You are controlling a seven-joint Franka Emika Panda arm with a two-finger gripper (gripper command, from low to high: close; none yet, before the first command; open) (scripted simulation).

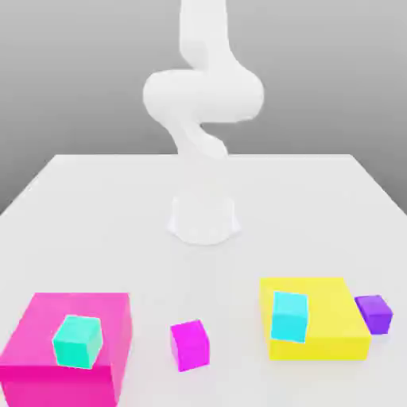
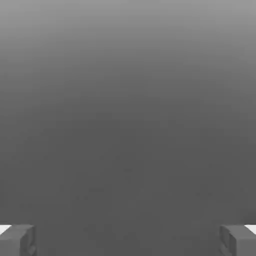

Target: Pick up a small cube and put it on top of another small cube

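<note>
The arm (image 1: 203,103) rises from its base (image 1: 204,219) at the middle of the white bench (image 1: 95,207), folded upward, so nothing on the bench is being touched. In the hand view the end effector (image 2: 128,240) is released: its two fingertips (image 2: 17,240) sit wide apart with only plain grey between them, and no object lies in the gap. The small violet-purple cube (image 1: 374,312) rests on the bench at about four o'clock from the base in the exterior view, just beside the far corner of the big yellow block (image 1: 334,318) and seemingly touching it (I cannot tell whether a sliver of gap remains). The small magenta-pink cube (image 1: 190,344) stands alone at roughly six o'clock, well apart from both big blocks, which leaves free room around it and makes it the likely landing spot. One cyan cube (image 1: 290,316) sits on the yellow block, another cyan cube (image 1: 78,341) on the big magenta block (image 1: 48,318) at about eight o'clock. Judging from this, the task has not begun. The violet cube's closeness to the yellow block probably means the fingers should close across the faces that run away from that block, not the side pressed against it.
</note>
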